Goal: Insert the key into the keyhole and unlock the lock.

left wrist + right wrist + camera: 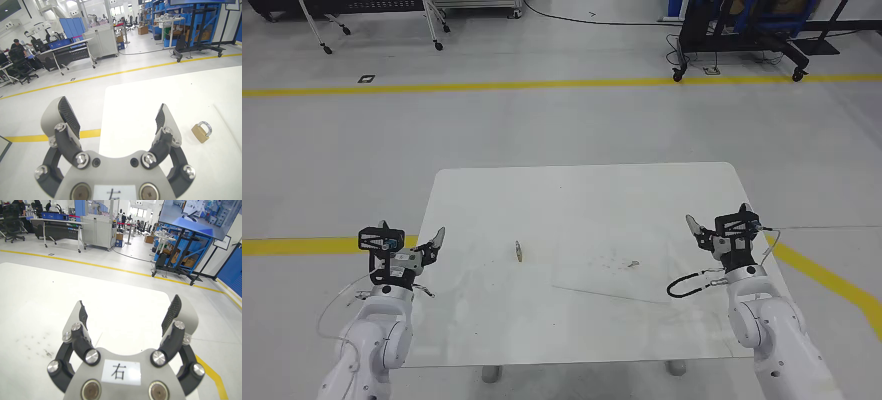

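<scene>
Brass padlock [201,132] lies on the table [582,200], in from the left edge toward the middle, well apart from the left claw [113,106]. That claw sits at the table's left edge w/ fingers spread wide, gripping nothing. At the right edge the right claw [128,300] is likewise spread wide and empty.

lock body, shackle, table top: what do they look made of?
Lock body: likely brass, dull yellow-gold with a satin face.
Shackle: likely plated steel, bright silver with sharp highlights.
Table: smooth white top, perhaps laminate or painted board; the look leaves it open.
</scene>
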Tool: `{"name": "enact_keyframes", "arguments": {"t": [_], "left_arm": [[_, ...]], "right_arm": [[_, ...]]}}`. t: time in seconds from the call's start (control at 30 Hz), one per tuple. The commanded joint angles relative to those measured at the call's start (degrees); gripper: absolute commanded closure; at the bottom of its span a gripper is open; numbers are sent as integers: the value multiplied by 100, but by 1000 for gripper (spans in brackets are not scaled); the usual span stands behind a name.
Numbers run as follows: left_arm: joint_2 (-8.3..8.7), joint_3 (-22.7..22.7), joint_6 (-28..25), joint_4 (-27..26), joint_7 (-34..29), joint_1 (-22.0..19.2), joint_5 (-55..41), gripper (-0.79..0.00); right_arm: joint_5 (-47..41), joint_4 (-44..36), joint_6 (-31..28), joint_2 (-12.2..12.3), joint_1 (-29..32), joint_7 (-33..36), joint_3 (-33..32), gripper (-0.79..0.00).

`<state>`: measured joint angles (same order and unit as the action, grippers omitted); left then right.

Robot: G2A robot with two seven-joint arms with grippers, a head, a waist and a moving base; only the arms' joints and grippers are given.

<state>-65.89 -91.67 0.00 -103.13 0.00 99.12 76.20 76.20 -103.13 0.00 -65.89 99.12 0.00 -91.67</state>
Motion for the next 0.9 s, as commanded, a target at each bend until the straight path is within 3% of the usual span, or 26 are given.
{"name": "enact_keyframes", "arguments": {"t": [0.0,0.3,0.47,0.87], "left_arm": [[0,0,0,0,0,0,0,-785],[0,0,0,0,0,0,0,-785],[0,0,0,0,0,0,0,-785],[0,0,0,0,0,0,0,-785]], "right_arm": [[0,0,0,0,0,0,0,-785],[4,-8,-37,-1,-5,5,24,-785],[28,298,-691,-20,-433,465,507,-785],[-1208,1821,-2976,-47,-1807,1816,1233,-785]]}}
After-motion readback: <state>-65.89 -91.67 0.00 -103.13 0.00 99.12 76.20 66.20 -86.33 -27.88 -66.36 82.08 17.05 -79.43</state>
